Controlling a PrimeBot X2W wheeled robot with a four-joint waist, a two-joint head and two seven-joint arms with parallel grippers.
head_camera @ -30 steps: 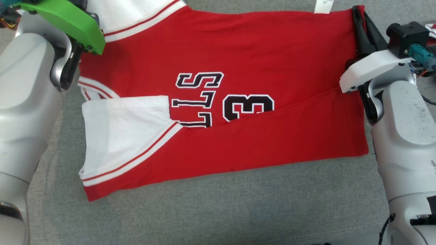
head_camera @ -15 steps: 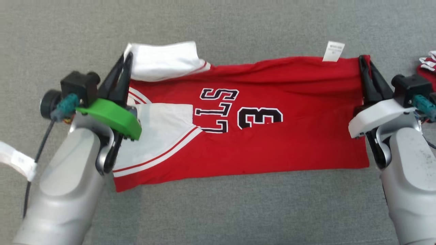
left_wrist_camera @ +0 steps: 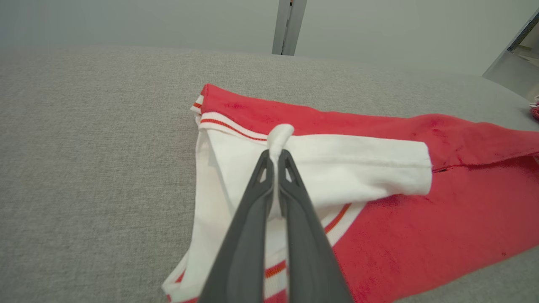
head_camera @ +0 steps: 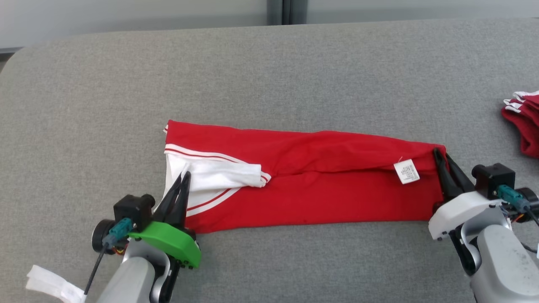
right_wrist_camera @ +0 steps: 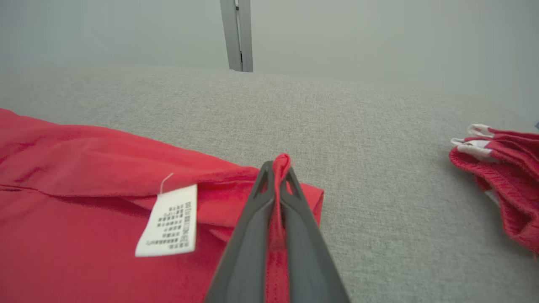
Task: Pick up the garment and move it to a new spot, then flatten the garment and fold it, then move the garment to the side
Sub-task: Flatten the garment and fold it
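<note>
The grey fabric-covered worktop [head_camera: 294, 63] is carrying the red garment [head_camera: 328, 198], which is lying near its front edge as a long folded band, its long axis running side to side straight from one tool to the other. A second red bundle [head_camera: 524, 122] is sitting well apart at the far right. The left tool [head_camera: 184, 174] is standing closed at the garment's left end, its fingers pinching a small ridge of white sleeve [head_camera: 219, 174] cloth. The right tool [head_camera: 438, 152] is likewise clamped tight on a fold of red cloth at the right-hand corner, just beside the label [head_camera: 406, 171]. Each arm is holding its own end, neither nearer the middle. Any further fold is therefore likely to be turning on bringing one end along that axis toward the other.
</note>
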